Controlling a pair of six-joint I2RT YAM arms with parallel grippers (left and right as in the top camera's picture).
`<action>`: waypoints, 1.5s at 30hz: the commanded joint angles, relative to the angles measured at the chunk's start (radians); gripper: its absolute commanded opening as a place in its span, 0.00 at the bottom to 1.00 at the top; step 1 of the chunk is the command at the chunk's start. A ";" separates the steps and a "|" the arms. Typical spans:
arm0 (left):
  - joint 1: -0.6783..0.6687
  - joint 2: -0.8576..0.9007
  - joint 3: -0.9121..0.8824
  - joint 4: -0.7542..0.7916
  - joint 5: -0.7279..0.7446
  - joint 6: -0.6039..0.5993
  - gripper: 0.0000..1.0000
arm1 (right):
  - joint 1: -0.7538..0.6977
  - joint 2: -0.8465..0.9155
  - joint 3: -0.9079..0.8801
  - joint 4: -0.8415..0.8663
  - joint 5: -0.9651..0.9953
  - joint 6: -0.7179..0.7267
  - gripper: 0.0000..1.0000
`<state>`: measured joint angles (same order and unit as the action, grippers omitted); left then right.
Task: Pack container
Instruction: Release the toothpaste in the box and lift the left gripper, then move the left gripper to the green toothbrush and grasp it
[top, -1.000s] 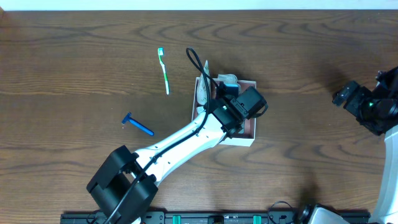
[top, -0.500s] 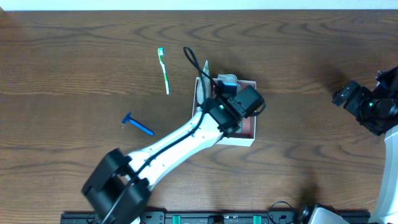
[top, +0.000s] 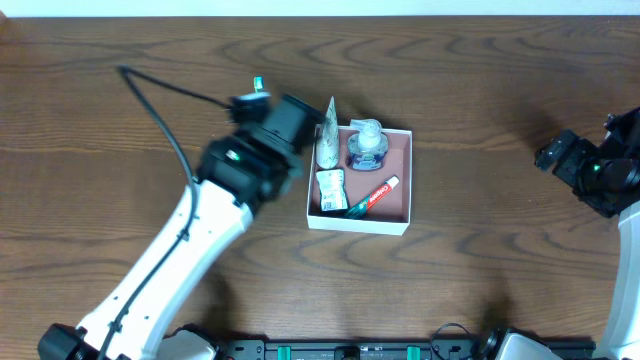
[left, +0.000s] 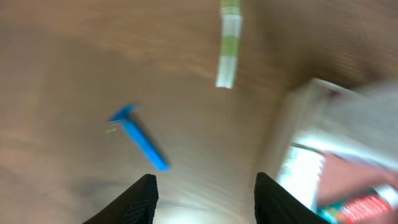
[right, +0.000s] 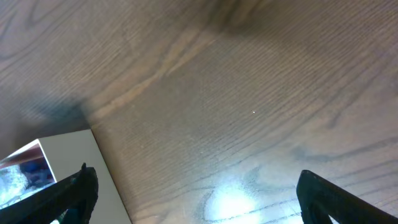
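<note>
In a white box on a brown wooden table (top: 480, 90), a red and white toothpaste tube (top: 375, 195) is lying on a slant. Just left of the tube, 1 white sachet (top: 332, 190) is lying. Beyond the tube, a bluish clear bottle (top: 366, 148) is standing, and a tall white pouch (top: 327, 135) is rising beyond and left of the tube. Well left of the tube, a blue razor (left: 140, 138) and a green-white toothbrush (left: 228, 46) are lying apart, both blurred.

The left arm (top: 200, 225) covers all of the toothbrush (top: 257, 84) except its tip.
</note>
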<state>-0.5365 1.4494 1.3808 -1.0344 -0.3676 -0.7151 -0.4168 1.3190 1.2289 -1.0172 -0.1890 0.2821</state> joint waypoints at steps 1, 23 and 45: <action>0.151 0.019 -0.044 -0.031 0.000 -0.137 0.51 | -0.006 -0.013 0.009 0.000 0.002 0.010 0.99; 0.426 0.222 -0.283 0.644 0.401 0.376 0.52 | -0.006 -0.013 0.009 0.000 0.002 0.009 0.99; 0.332 0.503 -0.283 0.964 0.401 0.475 0.52 | -0.006 -0.013 0.009 0.000 0.002 0.009 0.99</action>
<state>-0.2058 1.9221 1.0924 -0.0746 0.0307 -0.2600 -0.4168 1.3190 1.2289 -1.0172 -0.1890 0.2817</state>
